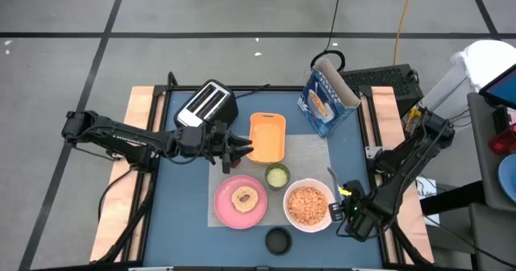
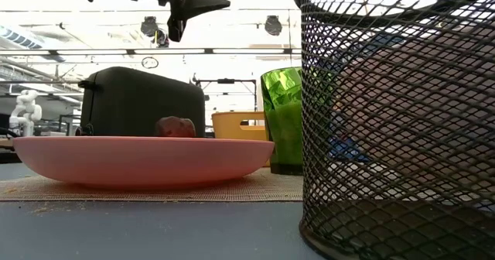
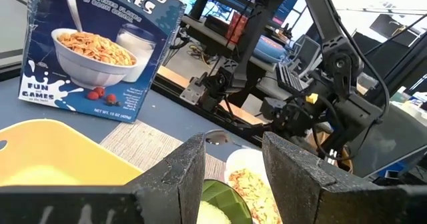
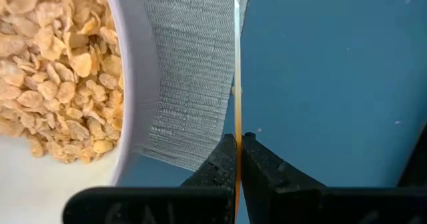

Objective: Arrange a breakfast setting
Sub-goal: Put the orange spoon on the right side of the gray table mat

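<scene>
Noting the left gripper (image 1: 242, 148) hovering just beside the orange tray (image 1: 268, 135), fingers part-spread on nothing, with the pink plate (image 1: 222, 210) and green cup (image 1: 277, 175) already lying on the grey mat (image 1: 314, 154). Finding, further right, the right gripper (image 1: 345, 194) just beside the white bowl (image 1: 307, 183), fingers pressed together, apparently pinching the spoon (image 1: 331, 175) by its thin handle. Recommending lowering it flat along the mat edge, clearing the bowl's rim, and releasing only once resting.
</scene>
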### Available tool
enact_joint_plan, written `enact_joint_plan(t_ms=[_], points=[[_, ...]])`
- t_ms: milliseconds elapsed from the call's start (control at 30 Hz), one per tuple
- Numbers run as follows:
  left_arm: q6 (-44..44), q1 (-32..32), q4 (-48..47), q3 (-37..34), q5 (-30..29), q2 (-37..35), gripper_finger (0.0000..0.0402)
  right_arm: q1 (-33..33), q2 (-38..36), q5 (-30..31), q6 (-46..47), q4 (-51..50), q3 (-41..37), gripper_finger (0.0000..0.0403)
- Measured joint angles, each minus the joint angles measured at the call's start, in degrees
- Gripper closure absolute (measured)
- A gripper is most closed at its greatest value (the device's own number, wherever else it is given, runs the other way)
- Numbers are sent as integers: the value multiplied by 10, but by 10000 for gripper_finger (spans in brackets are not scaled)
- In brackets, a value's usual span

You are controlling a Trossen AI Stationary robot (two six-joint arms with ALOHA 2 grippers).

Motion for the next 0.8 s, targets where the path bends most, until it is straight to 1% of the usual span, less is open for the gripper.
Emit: enact_joint_plan(t_ms=[233, 433, 733, 800], points=[[0, 0, 0, 0, 0, 0, 247, -10, 38, -1, 1, 30, 0, 403], [0, 0, 0, 0, 0, 0, 247, -24, 61, -1, 2, 33, 0, 403], [0, -1, 0, 0, 0, 0, 247, -52, 74, -2, 2, 3, 0, 403], [0, -1, 0, 0, 0, 0, 247, -55, 74, -15, 2, -9, 0, 403]])
